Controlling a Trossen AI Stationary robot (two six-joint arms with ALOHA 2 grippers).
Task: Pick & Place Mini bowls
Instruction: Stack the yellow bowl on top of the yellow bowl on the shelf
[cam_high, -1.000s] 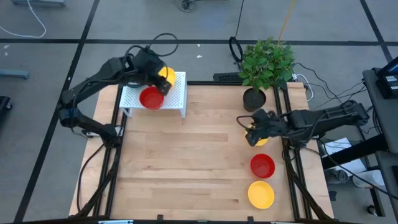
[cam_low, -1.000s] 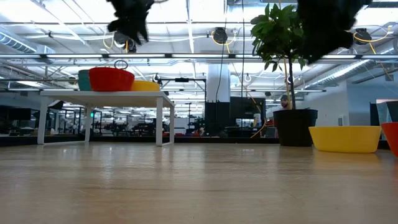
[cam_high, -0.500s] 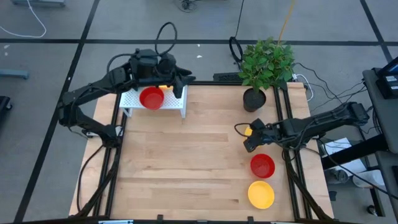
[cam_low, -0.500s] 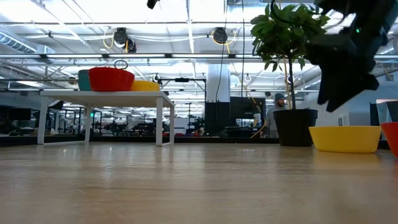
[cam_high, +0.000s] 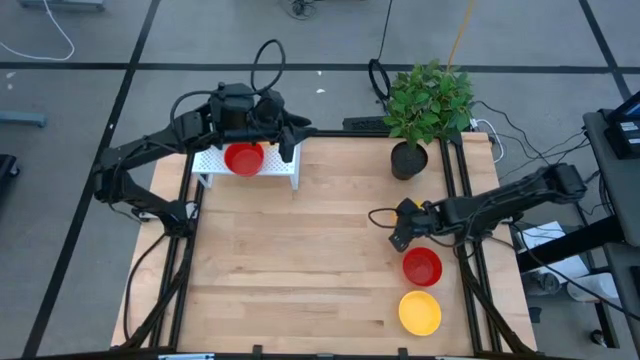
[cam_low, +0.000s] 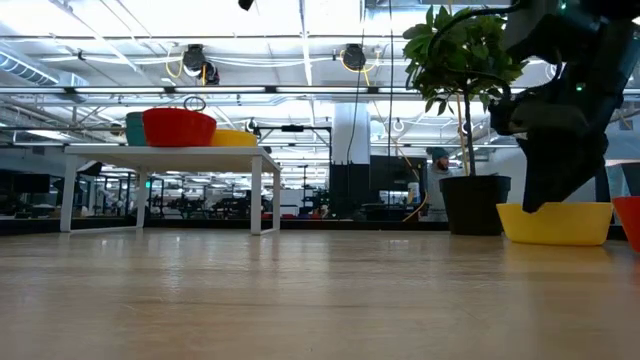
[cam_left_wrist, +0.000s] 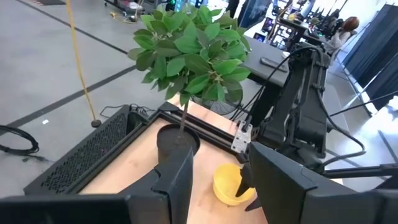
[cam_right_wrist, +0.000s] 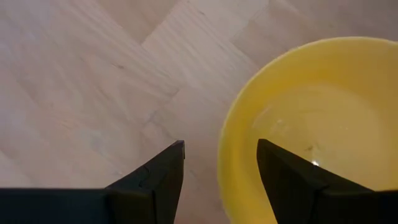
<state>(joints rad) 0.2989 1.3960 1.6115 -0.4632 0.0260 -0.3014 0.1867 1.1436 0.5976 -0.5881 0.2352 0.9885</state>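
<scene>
Yellow bowl (cam_right_wrist: 298, 124) rim between open right fingers (cam_right_wrist: 161, 180), untouched

Bright even overhead light, ceiling strip lamps (cam_low: 300, 40) glaring, soft faint shadows, wrist close-up slightly blurred

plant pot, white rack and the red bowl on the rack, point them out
plant pot (cam_high: 408, 160), high view, dark rim under the leaves
white rack (cam_high: 282, 167), high view, bare perforated top
red bowl (cam_high: 243, 158), high view, middle of its inside
</scene>
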